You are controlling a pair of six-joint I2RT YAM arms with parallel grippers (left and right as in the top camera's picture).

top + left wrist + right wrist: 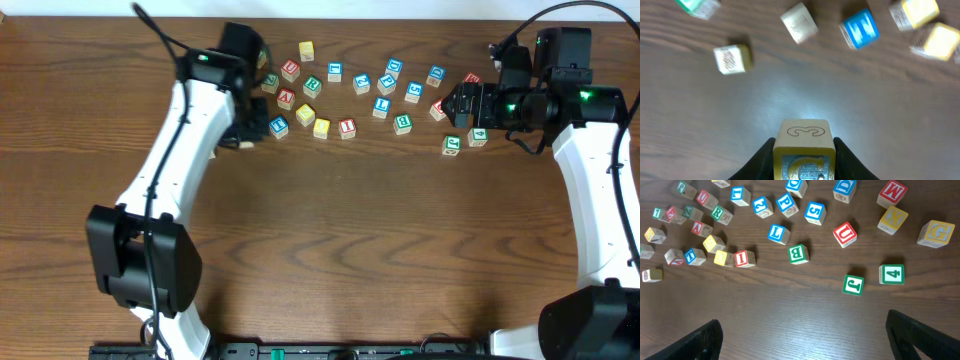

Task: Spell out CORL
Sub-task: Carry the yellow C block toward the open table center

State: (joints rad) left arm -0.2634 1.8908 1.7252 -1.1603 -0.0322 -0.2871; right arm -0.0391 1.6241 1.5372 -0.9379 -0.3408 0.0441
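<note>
Upward of twenty painted wooden letter and number cubes lie scattered across the far half of the brown wooden table. One yellow-painted wooden cube, equal-sided with no long axis, shows an outlined 3 on its forward face. Left gripper: jaws closed on that cube's two sides, at the scatter's left end; right gripper: jaws spread wide, empty, at the right end.

arms: white shells | joints: black | cables: black | lights: apparently green
</note>
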